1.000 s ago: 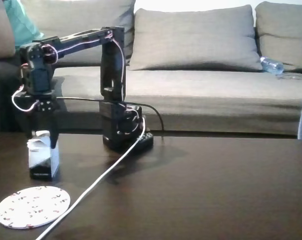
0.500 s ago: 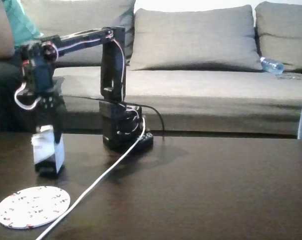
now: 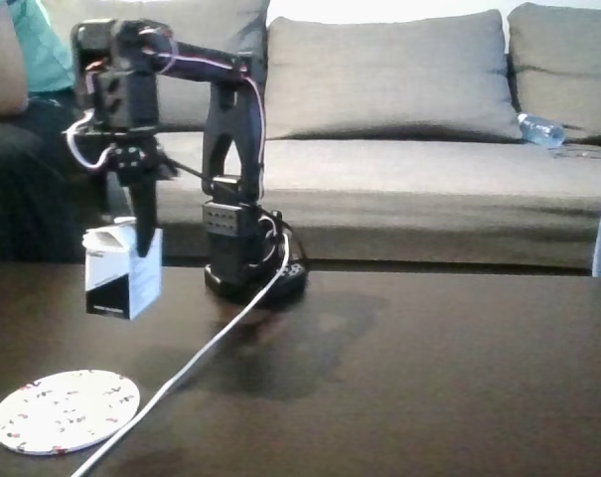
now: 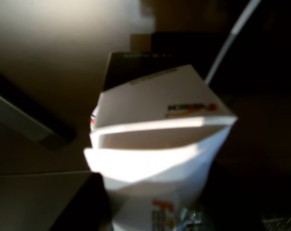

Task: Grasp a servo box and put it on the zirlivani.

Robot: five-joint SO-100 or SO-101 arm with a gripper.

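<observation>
No print can be read with certainty. In the fixed view the servo box (image 3: 123, 271) carries a line of small light lettering low on its black band, too small to make out. In the wrist view its white top face (image 4: 157, 101) bears a short dark word with a red mark at its end and a thin orange line beneath, blurred beyond reading. Faint lettering runs along the black face behind it, and red and dark print shows low on the near flap, equally illegible.

Black arm (image 3: 225, 149) with pink and white cables, black gripper (image 3: 141, 243).
</observation>
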